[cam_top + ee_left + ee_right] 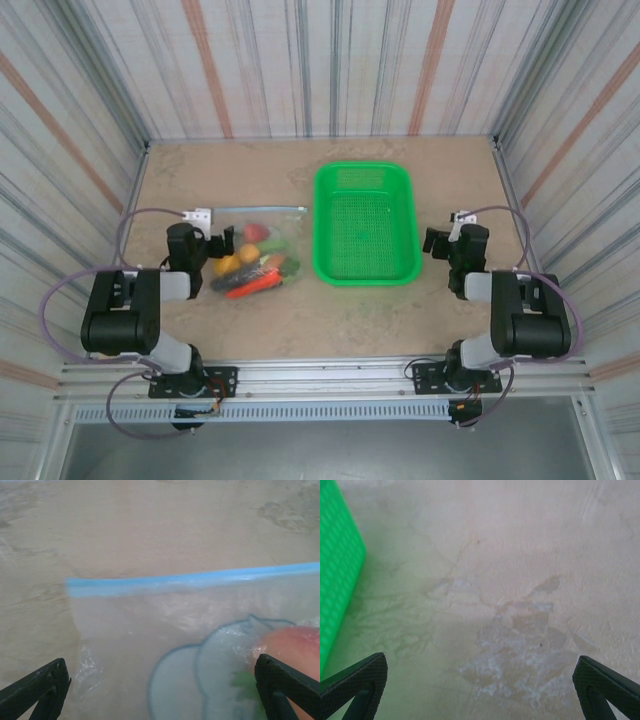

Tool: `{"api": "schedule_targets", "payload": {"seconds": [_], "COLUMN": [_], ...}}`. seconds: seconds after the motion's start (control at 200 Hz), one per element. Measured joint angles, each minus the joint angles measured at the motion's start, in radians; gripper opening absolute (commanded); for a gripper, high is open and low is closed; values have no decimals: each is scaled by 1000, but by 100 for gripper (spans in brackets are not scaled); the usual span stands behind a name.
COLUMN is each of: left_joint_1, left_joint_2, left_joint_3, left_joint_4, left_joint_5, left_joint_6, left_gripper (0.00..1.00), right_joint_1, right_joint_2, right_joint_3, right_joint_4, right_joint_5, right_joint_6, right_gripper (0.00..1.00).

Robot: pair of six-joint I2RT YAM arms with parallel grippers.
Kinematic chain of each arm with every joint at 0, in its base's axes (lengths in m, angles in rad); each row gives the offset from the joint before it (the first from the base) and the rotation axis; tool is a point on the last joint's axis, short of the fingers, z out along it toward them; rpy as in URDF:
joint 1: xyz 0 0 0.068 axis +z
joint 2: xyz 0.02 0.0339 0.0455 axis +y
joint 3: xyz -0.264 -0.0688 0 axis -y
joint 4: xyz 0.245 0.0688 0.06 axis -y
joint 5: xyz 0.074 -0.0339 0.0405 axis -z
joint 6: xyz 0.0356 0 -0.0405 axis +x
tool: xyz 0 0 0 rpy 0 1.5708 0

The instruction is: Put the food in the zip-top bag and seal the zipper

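The beige marbled tabletop (350, 320) is carrying everything. A bright green rectangular plastic mesh basket (365, 230) is sitting at its middle, tilted slightly, with nothing inside. Just to the left of the basket, the clear floppy zip-top bag with pale blue cartoon print (232, 222) is lying flat, its mouth edge turned toward the far wall.

The left gripper (222, 245) is hovering over the bag's left side; in the wrist view its black fingers (35, 687) are standing wide apart and holding nothing, with the bag film lying between them. The right gripper (432, 242) is hanging just beside the basket's right rim, its fingers (352, 682) spread equally wide over bare tabletop and gripping nothing.

The small toy fruits and vegetables (255, 262) are sitting inside the bag, bunched toward its near end, a red apple (292, 650) pressing against the film. The thin light-blue zipper strip (190, 580) is running straight along the mouth; I cannot tell whether it is pressed shut.
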State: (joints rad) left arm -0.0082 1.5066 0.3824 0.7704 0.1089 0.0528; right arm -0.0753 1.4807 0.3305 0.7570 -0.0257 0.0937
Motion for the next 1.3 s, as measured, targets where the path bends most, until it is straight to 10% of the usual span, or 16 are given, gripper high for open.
{"api": "schedule_targets", "payload": {"seconds": [1.302], "left_joint_1": [-26], "left_joint_2": [3], "left_joint_3": [3], "left_joint_4": [38], "left_joint_5": [-174], "left_joint_6": [-12], "left_gripper": [99], "right_joint_1": [23], "right_joint_2": [69], "right_joint_3": [70], "right_joint_4": [72], "right_joint_5": [-20], "right_joint_6": [2], "right_gripper": [99]}}
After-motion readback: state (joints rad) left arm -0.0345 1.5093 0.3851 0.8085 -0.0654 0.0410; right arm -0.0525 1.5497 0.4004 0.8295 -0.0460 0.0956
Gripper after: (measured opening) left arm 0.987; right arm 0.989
